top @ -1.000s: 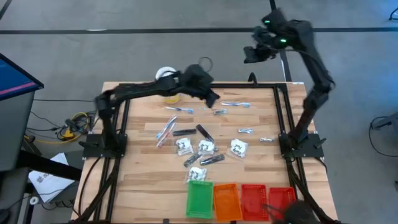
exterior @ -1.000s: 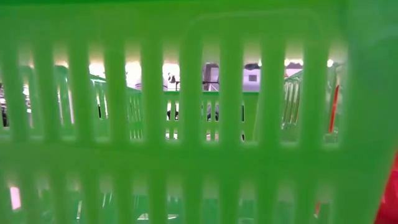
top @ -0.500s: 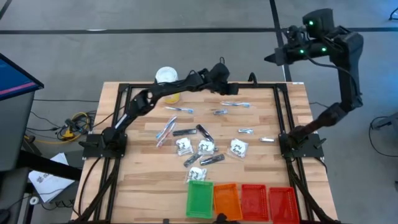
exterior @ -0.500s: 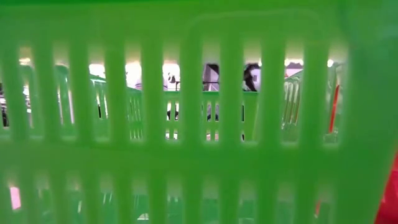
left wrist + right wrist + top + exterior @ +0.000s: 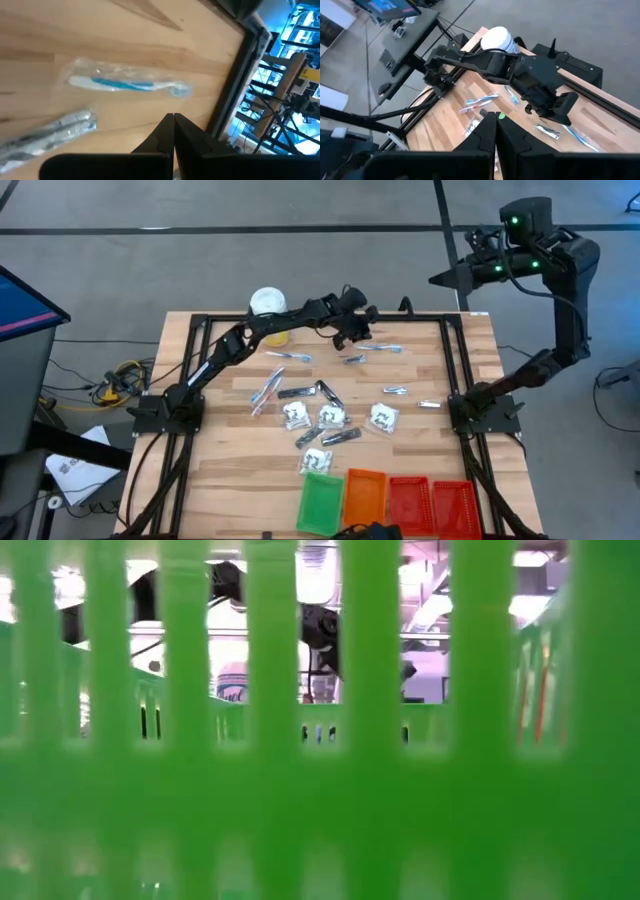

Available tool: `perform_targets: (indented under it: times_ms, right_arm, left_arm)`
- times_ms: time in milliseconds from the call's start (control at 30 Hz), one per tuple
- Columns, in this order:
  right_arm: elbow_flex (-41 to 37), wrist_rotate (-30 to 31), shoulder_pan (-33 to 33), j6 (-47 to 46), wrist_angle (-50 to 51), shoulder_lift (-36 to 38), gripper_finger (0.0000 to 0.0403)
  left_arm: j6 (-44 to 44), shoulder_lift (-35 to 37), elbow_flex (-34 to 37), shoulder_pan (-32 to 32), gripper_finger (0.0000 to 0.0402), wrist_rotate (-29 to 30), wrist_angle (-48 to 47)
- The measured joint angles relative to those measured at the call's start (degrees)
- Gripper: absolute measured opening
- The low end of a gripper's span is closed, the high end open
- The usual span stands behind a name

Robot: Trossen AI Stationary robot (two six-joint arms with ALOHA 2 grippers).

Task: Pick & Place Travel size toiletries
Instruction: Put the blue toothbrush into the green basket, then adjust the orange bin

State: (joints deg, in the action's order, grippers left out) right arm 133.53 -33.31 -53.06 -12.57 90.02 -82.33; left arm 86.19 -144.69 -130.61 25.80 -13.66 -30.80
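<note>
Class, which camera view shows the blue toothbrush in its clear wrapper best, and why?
The left wrist view: the wrapped blue toothbrush shows large and clear beyond the shut left gripper. The high view shows it only as a thin sliver; the right wrist view shows it small; the low view is blocked by the green tray.

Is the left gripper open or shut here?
Shut. In the left wrist view the left gripper's two dark fingers meet, nothing between them.

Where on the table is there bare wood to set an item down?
Bare: the table between the left frame rail and the green tray, and the right front corner past the small tube. Crowded: the packets mid-table and the wrapped toothbrush beside the left gripper.
</note>
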Motion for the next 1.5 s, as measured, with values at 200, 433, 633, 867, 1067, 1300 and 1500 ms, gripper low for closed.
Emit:
perform_targets:
  times_ms: [200,433,633,867,1067,1300,1500]
  right_arm:
    - [-0.02,0.03,1.27,0.06,-0.02,0.13,0.0]
    - [0.0,0.1,1.27,0.51,0.0,1.93,0.0]
    - [0.0,0.37,1.83,1.07,-0.02,3.02,0.0]
    - [-0.58,4.84,5.74,5.01,-0.17,3.5,0.0]
    - [-12.99,4.86,13.35,7.1,-0.02,9.96,0.0]
    - [-39.51,11.18,28.94,0.44,-1.77,20.85,0.0]
    - [-57.57,23.78,47.76,-23.83,-16.72,30.27,0.0]
  left_arm:
    - [-1.48,2.02,-0.98,-0.12,0.0,0.05,0.32]
    - [-22.19,9.92,-0.94,-3.29,0.0,-5.16,-4.15]
    - [-48.29,20.38,-0.18,-5.79,0.0,7.22,-21.81]
    - [-60.84,30.56,8.63,-4.95,0.0001,6.46,-21.28]
    - [-61.8,37.22,20.9,-9.78,0.0001,5.04,-21.22]
    - [-60.18,44.93,35.98,-21.71,0.0001,5.0,-12.57]
    - [-54.29,49.3,45.88,-30.93,0.0001,7.8,-3.53]
